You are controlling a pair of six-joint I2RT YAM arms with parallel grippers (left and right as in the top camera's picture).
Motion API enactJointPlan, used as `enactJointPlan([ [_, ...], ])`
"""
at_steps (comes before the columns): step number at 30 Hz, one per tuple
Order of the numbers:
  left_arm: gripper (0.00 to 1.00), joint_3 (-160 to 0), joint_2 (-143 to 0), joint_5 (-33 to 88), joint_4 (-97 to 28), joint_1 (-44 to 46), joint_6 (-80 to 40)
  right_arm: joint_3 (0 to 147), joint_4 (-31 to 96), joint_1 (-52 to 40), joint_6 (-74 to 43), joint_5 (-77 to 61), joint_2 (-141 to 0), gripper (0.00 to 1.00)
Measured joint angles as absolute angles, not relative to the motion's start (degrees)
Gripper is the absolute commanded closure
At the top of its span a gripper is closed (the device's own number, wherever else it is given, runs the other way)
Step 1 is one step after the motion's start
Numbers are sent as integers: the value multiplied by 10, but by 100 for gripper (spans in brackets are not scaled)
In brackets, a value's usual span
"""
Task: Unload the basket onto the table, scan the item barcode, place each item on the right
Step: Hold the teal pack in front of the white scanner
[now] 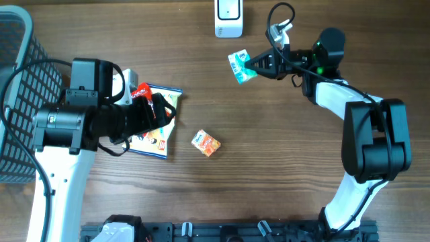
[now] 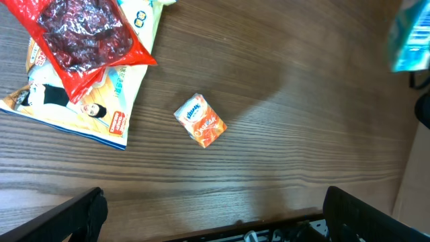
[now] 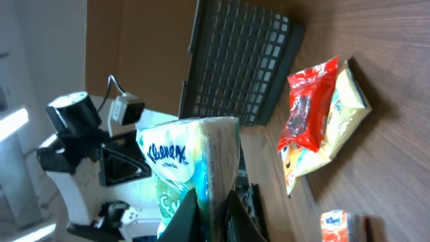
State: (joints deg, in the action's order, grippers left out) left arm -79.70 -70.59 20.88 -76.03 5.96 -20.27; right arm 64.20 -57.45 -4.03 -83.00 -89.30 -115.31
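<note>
Orange tissue pack [image 1: 205,143] left loose on the table [image 1: 282,168], left gripper [image 1: 164,111] spread wide over the snack bags [image 2: 84,60], green tissue pack [image 1: 238,66] clamped in the right gripper [image 1: 250,66], held near the white scanner [image 1: 228,18] at the far edge.

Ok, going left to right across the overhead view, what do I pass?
dark mesh basket → flat printed snack pack → small orange Kleenex pack → white scanner → teal Kleenex pack, held in the right end effector
</note>
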Motion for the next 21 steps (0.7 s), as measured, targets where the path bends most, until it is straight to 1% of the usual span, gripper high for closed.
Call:
enactJointPlan([
  [4,0,-797,-706,209,-761,60,-203,642,-635,-40,-948,-882,-1153,96],
  [9,0,-797,-706,209,-760,60,-203,642,-699,-40,-1026,-854,-1153,96],
  [14,0,-797,-706,209,-761,60,-203,642,-704,-40,-1039,-848,-1153,96],
  [21,0,-797,-706,209,-761,60,-203,642,-704,-40,-1008,-851,-1153,96],
])
